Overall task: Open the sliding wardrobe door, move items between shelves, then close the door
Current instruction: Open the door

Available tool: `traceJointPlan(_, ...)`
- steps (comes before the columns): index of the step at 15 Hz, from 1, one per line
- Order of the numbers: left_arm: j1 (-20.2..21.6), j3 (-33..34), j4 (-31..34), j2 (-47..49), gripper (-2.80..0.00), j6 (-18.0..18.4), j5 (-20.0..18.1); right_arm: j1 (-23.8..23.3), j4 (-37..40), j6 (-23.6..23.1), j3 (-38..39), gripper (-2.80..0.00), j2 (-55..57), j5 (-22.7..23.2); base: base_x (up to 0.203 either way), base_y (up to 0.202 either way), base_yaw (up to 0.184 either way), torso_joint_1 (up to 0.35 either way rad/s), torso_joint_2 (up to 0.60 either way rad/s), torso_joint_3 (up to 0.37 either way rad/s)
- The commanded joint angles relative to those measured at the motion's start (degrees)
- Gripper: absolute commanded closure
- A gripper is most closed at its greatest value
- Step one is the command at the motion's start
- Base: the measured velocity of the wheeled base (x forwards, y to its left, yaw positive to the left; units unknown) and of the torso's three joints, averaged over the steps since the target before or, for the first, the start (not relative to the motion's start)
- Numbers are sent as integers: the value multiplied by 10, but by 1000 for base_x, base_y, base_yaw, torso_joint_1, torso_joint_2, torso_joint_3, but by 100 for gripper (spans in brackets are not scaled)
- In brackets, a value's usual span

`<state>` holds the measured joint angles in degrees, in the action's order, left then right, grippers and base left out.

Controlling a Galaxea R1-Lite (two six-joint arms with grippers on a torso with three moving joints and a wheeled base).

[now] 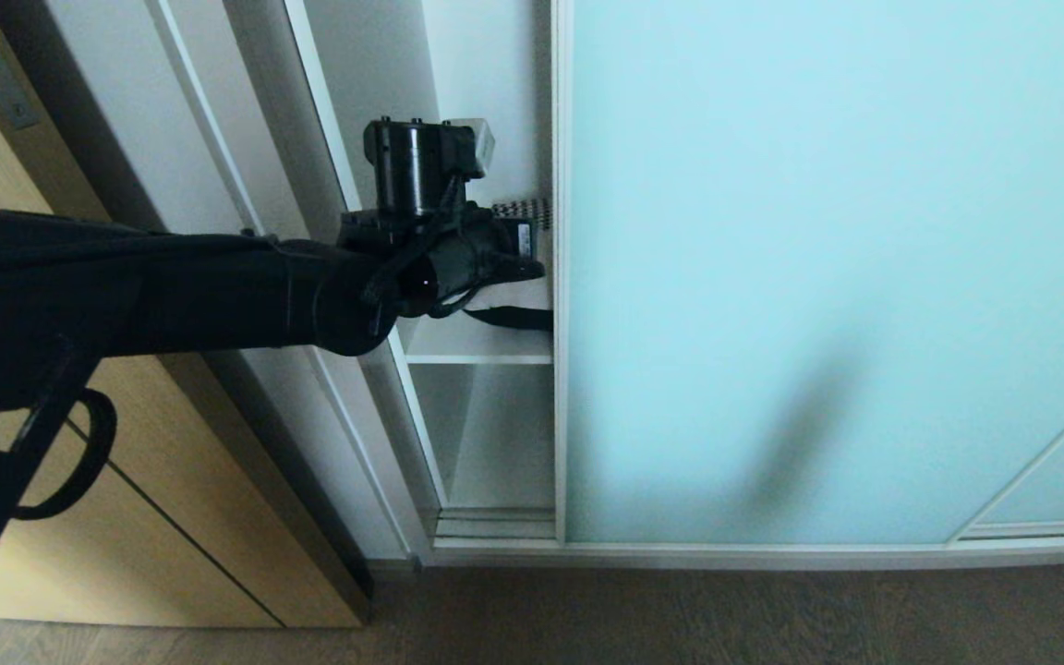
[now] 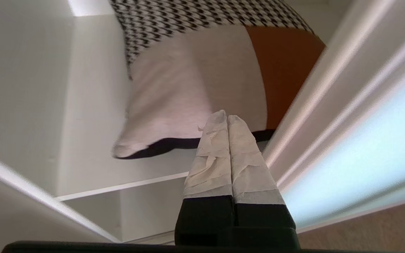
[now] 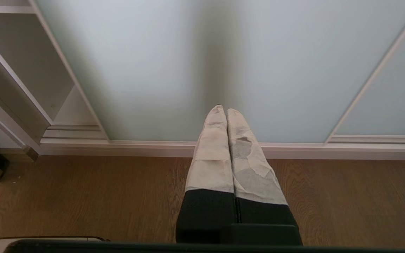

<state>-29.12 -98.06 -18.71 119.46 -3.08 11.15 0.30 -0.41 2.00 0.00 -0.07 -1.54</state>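
Sliding wardrobe door (image 1: 828, 277), frosted pale-blue glass in a slim pale frame, stands partly open, leaving a narrow gap at its left edge. White shelf (image 1: 477, 349) spans the gap. Patchwork cushion (image 2: 195, 77) lies on this shelf. Left tool (image 2: 227, 121), fingers pressed together and empty, reaches into the gap just before the cushion. Right tool (image 3: 226, 111), likewise closed, hangs above the wood floor (image 3: 83, 196), facing the door.
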Motion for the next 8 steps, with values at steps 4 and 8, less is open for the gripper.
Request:
traceJointPlan(4, -35, -43, -17, 66, 0, 1, 0, 0, 0, 0, 1, 0, -1, 0, 0, 0, 0, 0, 0, 0)
traceJointPlan(8, -52, -104, -18, 117, 0, 4, 1, 0, 0, 0, 0, 0, -1, 0, 0, 0, 0, 0, 0, 0)
